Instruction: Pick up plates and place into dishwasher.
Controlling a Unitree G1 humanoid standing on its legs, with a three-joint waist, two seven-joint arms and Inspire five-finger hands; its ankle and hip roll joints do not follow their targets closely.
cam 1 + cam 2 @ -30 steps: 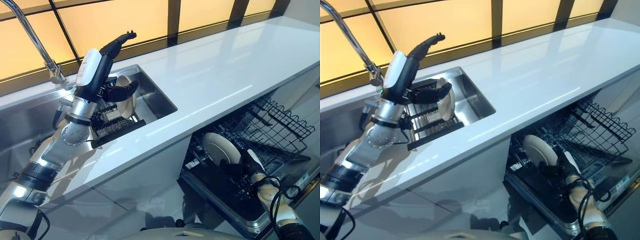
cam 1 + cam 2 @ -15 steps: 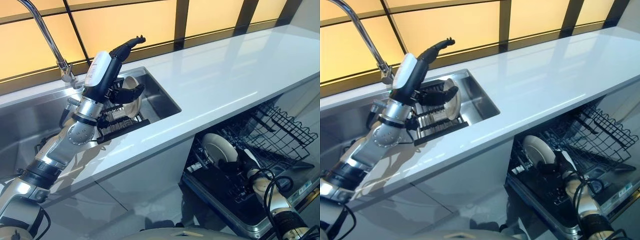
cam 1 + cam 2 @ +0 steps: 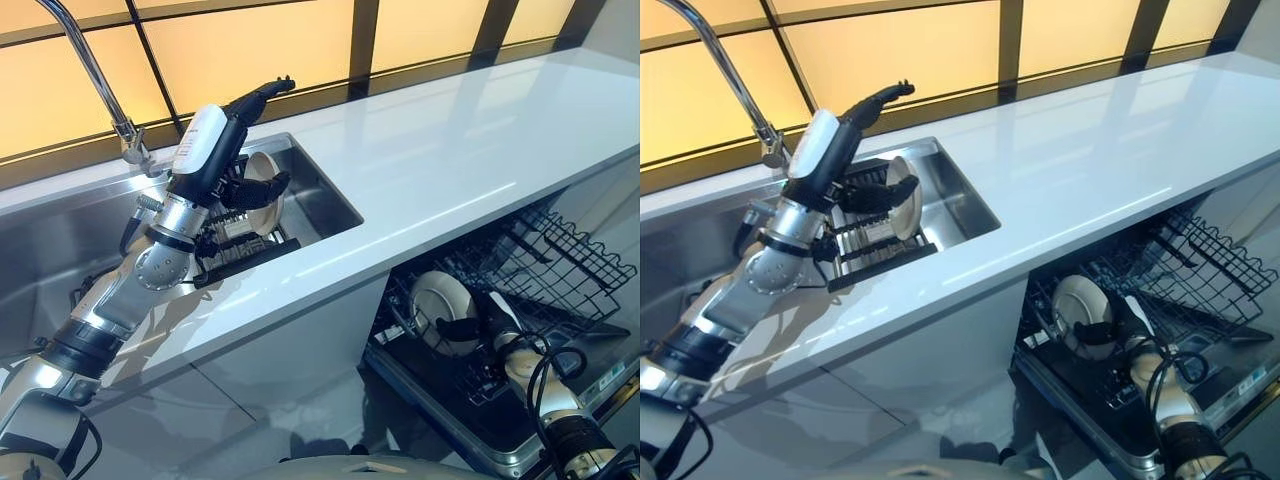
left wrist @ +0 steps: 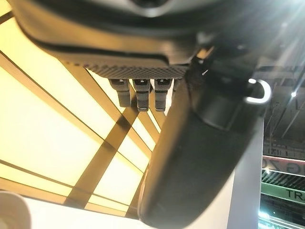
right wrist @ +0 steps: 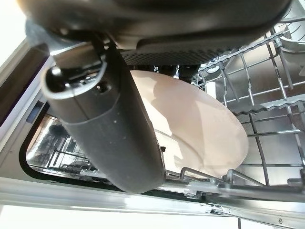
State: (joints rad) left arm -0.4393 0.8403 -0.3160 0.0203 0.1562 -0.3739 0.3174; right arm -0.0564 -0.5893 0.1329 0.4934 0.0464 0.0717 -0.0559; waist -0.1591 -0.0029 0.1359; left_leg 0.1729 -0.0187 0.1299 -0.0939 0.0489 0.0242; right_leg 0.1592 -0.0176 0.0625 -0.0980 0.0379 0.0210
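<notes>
A white worktop (image 3: 440, 150) runs under amber window panes, with a steel sink (image 3: 60, 250) and a tap (image 3: 90, 70) at one end and an open dishwasher (image 3: 530, 300) below the other.

The left robot hand (image 3: 245, 190) reaches into the sink, its dark fingers curled round the rim of an upright plate (image 3: 262, 180) standing in a black rack (image 3: 235, 255) there (the thumb side is hidden behind the plate). In the left wrist view the fingers (image 4: 138, 95) point toward the window panes.

The right robot hand (image 3: 470, 325) is down in the dishwasher's lower rack (image 3: 1200, 270), clamped on a second plate (image 3: 1080, 305) that stands on edge among the wire tines. The right wrist view shows that plate (image 5: 200, 129) close against the hand, its lower edge resting just behind a wire bar of the rack, with the thumb (image 5: 109, 124) lying across its front.

There is print on the dishwasher's front edge, too small to make out.
</notes>
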